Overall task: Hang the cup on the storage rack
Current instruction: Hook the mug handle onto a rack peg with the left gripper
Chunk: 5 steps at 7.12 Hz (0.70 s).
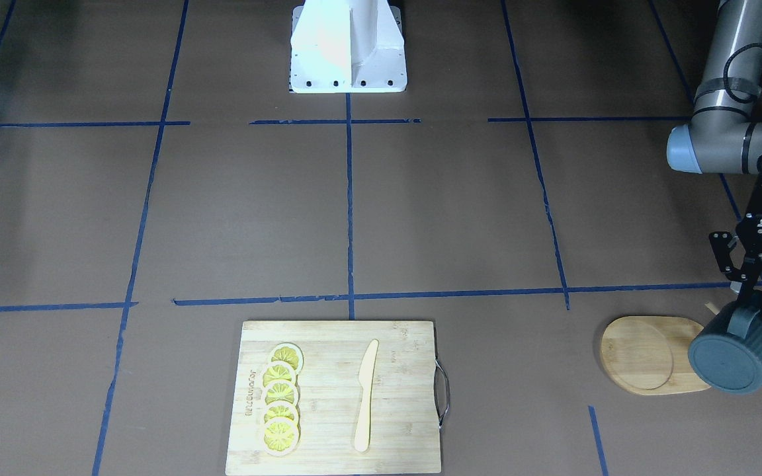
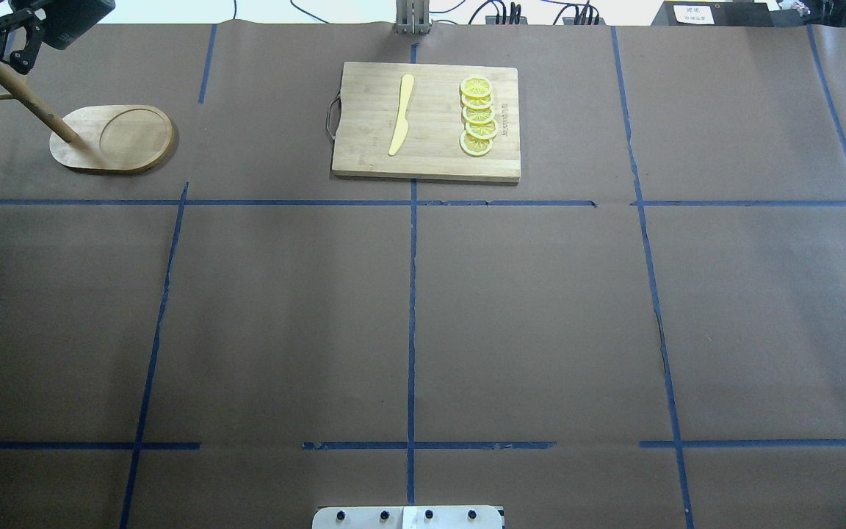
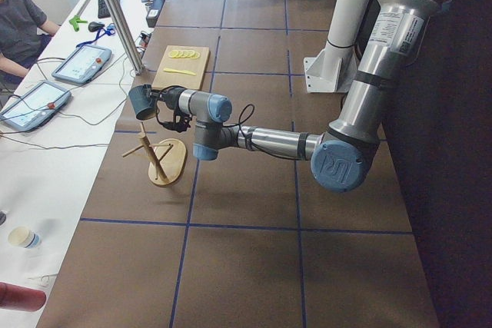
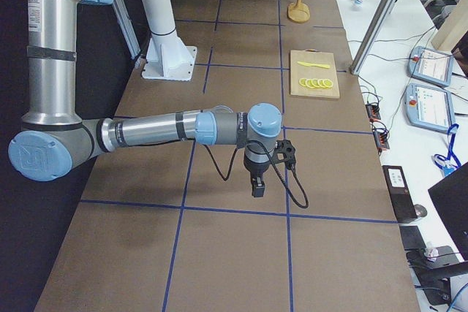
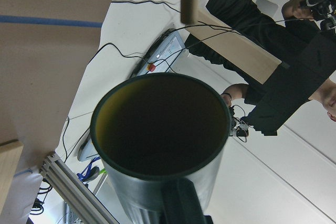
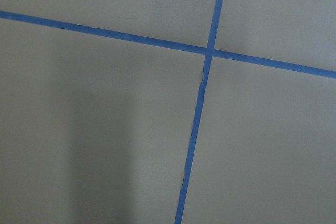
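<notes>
Left gripper [image 1: 760, 301] holds cup [image 1: 741, 354] above storage rack [image 1: 645, 354], apparently clear.

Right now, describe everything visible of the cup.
The cup is a dark blue-grey mug with a ribbed body, a loop handle and a yellowish inside. It hangs in the air, tipped on its side, flat bottom towards the front camera, above the post end of the storage rack. The left gripper is shut on its handle; whether a peg touches it cannot be told.
</notes>
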Motion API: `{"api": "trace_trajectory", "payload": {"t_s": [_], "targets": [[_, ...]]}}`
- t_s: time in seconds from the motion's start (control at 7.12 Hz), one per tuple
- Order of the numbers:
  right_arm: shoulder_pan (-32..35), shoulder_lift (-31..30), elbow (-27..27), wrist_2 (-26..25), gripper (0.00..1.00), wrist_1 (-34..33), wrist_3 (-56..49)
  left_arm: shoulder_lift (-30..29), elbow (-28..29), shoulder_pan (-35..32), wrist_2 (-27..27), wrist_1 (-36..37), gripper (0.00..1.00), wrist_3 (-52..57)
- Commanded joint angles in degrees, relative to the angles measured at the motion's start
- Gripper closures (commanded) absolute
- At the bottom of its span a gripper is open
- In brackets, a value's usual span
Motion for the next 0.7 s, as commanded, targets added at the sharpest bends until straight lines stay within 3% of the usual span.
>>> {"api": "trace_trajectory", "payload": {"t_s": [0.0, 0.56], "targets": [[0.0, 0.0, 0.0, 0.0, 0.00, 0.0, 0.0, 0.4, 4.4, -0.1, 0.0, -4.8, 0.99, -0.1], [0.0, 0.0, 0.1, 0.0, 0.00, 0.0, 0.0, 0.8, 8.0, -0.9, -1.0, -7.5, 0.99, -0.1]]}}
